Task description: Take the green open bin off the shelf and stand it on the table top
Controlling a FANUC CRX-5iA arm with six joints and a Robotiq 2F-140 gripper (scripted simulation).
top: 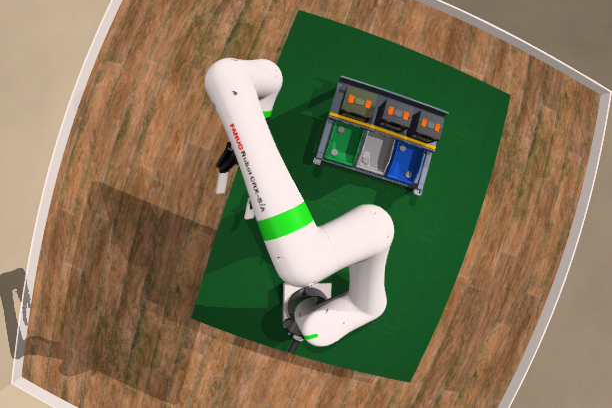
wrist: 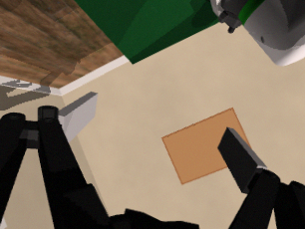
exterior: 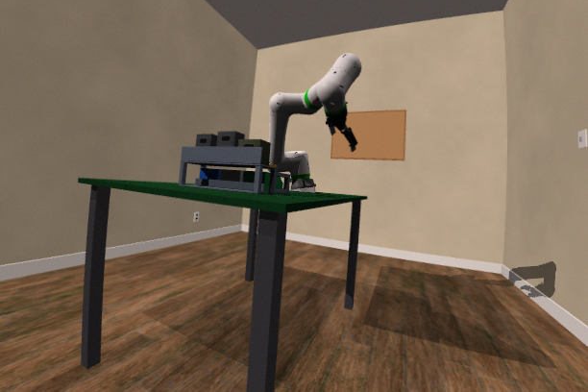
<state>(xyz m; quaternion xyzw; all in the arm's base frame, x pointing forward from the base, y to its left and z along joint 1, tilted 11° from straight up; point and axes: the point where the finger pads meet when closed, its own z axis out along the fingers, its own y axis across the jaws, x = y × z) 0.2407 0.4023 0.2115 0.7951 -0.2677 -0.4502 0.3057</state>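
Note:
The green open bin (top: 344,144) sits in the left slot of the lower level of the grey shelf (top: 395,94) (exterior: 221,157), with small grey parts in it. In the exterior view the shelf frame hides it. My gripper (top: 234,196) (exterior: 342,137) (wrist: 159,121) is open and empty. It hangs high in the air, out past the table's edge and well away from the shelf. It points at the wall, away from the bins.
A grey bin (top: 375,152) and a blue bin (top: 407,163) stand beside the green one. Three dark boxes with orange parts (top: 397,115) sit on the upper level. The green table top (top: 425,248) (exterior: 216,192) carries the shelf and the arm's base (top: 305,298). An orange board (exterior: 375,134) (wrist: 204,144) hangs on the wall.

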